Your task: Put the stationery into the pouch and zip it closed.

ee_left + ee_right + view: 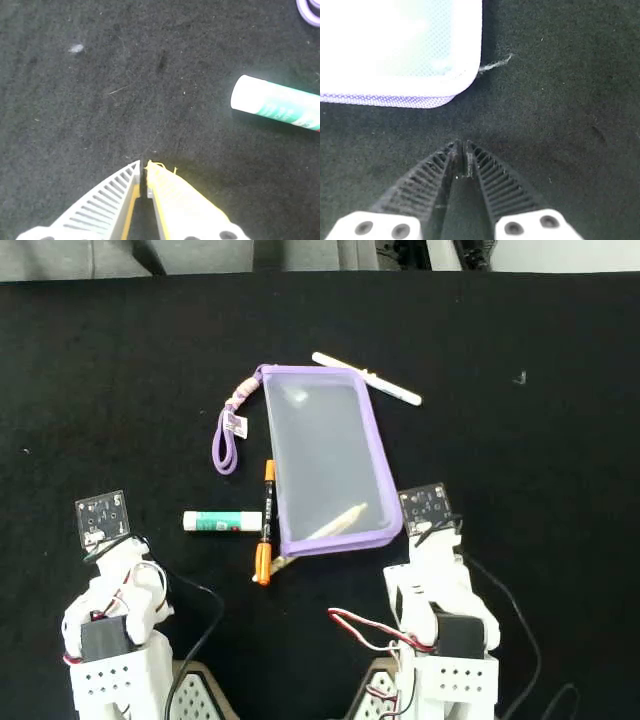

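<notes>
Purple pouch (325, 455) centred on the worktop (540, 460); glue stick (222, 522) and orange marker (265, 525) beside it, likely awaiting packing. Near the front edge, the left pincer (145, 167) and right pincer (461, 147) sit pressed together, empty.

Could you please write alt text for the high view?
A purple pouch lies on the black table, a pencil showing through. An orange pen and a glue stick lie beside it, a white pen at its far end; the left arm and right arm sit at the near edge.
</notes>
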